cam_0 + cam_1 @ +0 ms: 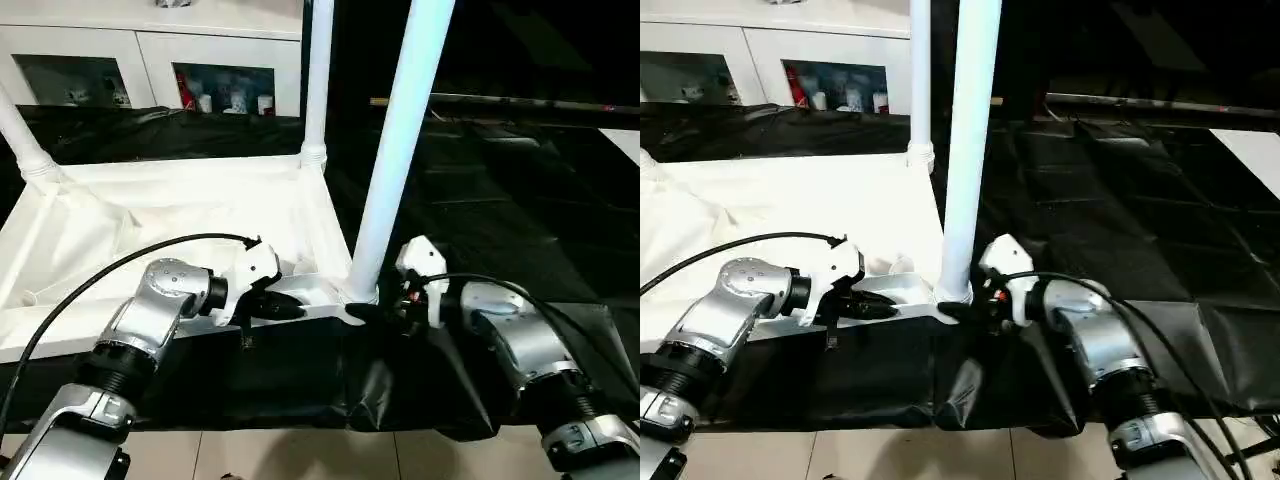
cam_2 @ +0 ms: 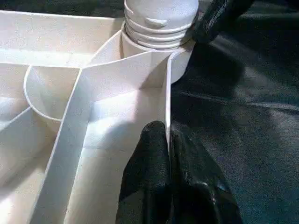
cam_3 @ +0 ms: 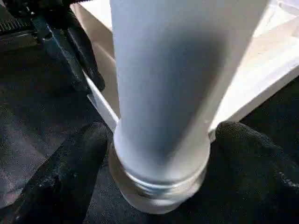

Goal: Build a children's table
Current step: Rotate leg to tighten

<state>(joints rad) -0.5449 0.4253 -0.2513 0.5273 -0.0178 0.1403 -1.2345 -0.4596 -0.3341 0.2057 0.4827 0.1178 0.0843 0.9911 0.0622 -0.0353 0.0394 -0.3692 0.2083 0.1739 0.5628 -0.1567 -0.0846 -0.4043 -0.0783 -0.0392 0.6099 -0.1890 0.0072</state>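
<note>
The children's table top (image 1: 150,215) lies upside down on the black cloth, ribbed underside up. Three white legs stand in its corner sockets: one at the far left (image 1: 22,135), one at the back right (image 1: 318,80), one at the near right corner (image 1: 400,150). My left gripper (image 1: 285,308) is shut on the top's thin front rim (image 2: 117,79) just left of that near corner, one finger (image 2: 149,163) on each side of the wall. My right gripper (image 1: 370,312) closes around the base of the near leg (image 3: 159,84), a finger (image 3: 70,177) on each side of its threaded collar.
The big table draped in black cloth (image 1: 500,200) stretches to the right and behind. A white glass-door cabinet (image 1: 150,70) stands at the back. Tiled floor (image 1: 300,455) shows below the near edge. A black cable (image 1: 110,265) arcs over my left forearm.
</note>
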